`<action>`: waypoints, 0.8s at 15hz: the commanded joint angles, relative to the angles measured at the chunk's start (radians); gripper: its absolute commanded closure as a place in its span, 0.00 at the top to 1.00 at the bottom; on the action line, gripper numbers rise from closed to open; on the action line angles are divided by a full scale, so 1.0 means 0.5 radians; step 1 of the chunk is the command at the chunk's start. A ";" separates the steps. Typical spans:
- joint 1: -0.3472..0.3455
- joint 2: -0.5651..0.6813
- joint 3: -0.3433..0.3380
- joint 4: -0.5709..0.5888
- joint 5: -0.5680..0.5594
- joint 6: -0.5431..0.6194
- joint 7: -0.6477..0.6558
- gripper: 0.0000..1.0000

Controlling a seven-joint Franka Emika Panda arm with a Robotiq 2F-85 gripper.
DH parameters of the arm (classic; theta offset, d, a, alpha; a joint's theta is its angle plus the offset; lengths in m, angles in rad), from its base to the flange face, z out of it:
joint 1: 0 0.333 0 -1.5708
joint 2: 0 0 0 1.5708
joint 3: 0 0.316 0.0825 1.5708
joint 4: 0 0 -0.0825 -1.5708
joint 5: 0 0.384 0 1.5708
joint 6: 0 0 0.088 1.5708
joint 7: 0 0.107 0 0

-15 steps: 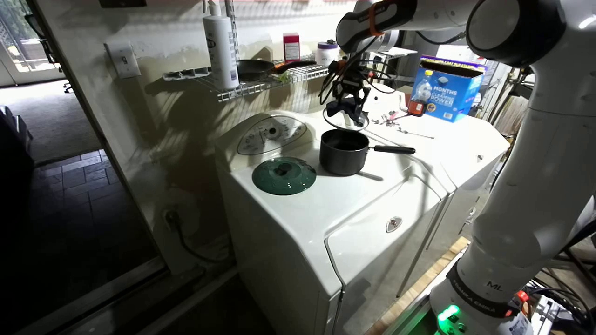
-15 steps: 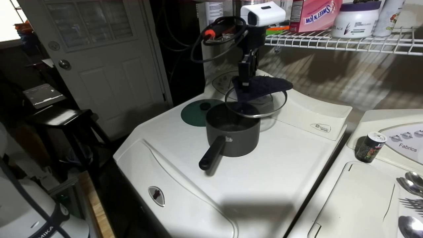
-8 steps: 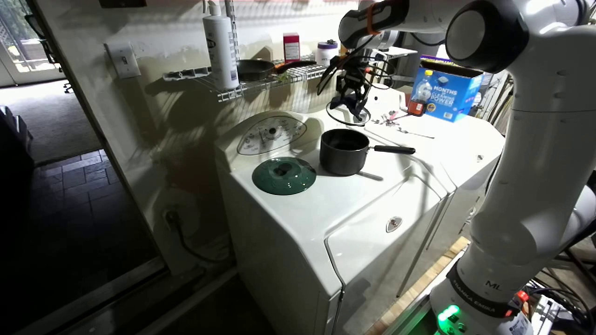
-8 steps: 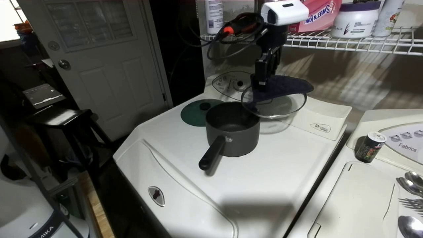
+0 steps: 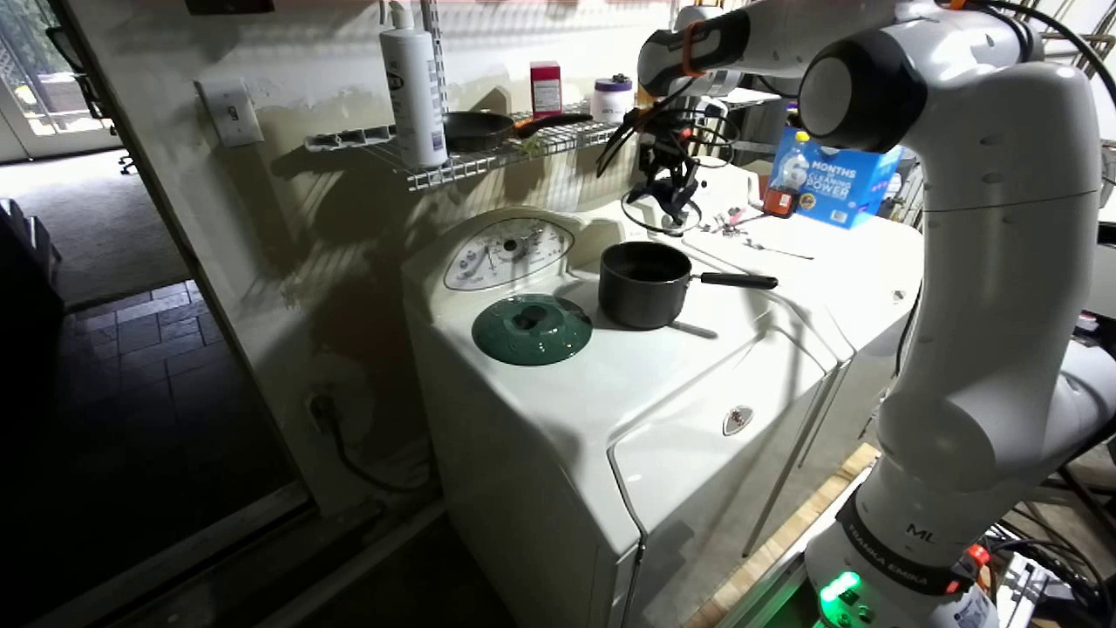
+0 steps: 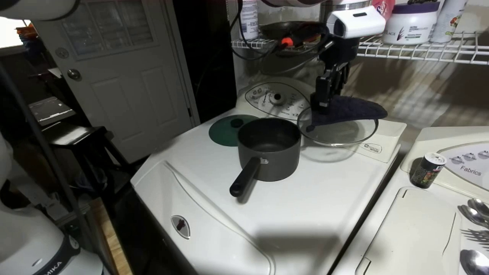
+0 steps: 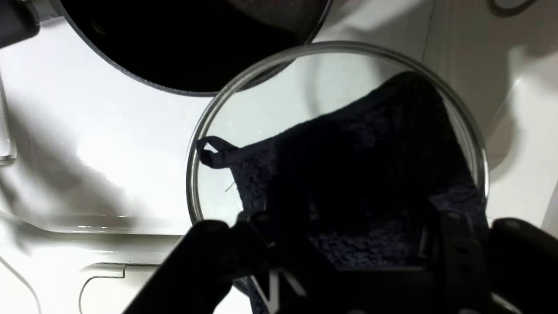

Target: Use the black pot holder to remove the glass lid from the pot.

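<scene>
The arm [image 5: 1003, 288] is standing upright by the front of the white appliance [image 5: 628, 384] and bending at its black-capped joint, its forearm [image 5: 811, 35] lying across above the appliance, its gripper [image 6: 327, 100] pointing down. The fingers [image 6: 323, 89] are holding the pot holder [image 6: 353, 109] over the middle of the lid [image 6: 340, 133]; the cloth is hiding the exact spot where they are gripping. The lid is hanging in the air over the appliance, just beside the pot [image 6: 271, 164] on its wall side, and in the wrist view one edge is overlapping the pot's rim. The pot is standing upright and open, its inner floor showing dark in an exterior view. A green disc [image 5: 545, 344] is lying just beside it. On the wire shelf [image 5: 577, 138] a pan [image 5: 478, 133] is sitting between a white bottle [image 5: 413, 96] and a red box [image 5: 546, 90], and a jar [image 5: 612, 103] is standing just past the box. On the neighbouring appliance [image 6: 414, 229] a can [image 6: 428, 170] is standing near spoons [image 6: 473, 215] and forks [image 6: 476, 236], and a yellow-capped bottle [image 5: 782, 201], reddish in its lower part, is standing just before a blue box [image 5: 850, 174].
</scene>
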 commanded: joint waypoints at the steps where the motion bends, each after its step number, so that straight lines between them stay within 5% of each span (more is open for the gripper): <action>1: -0.061 0.214 -0.006 0.309 0.057 -0.149 0.043 0.40; 12: -0.156 0.582 0.010 0.609 0.047 -0.320 -0.007 0.40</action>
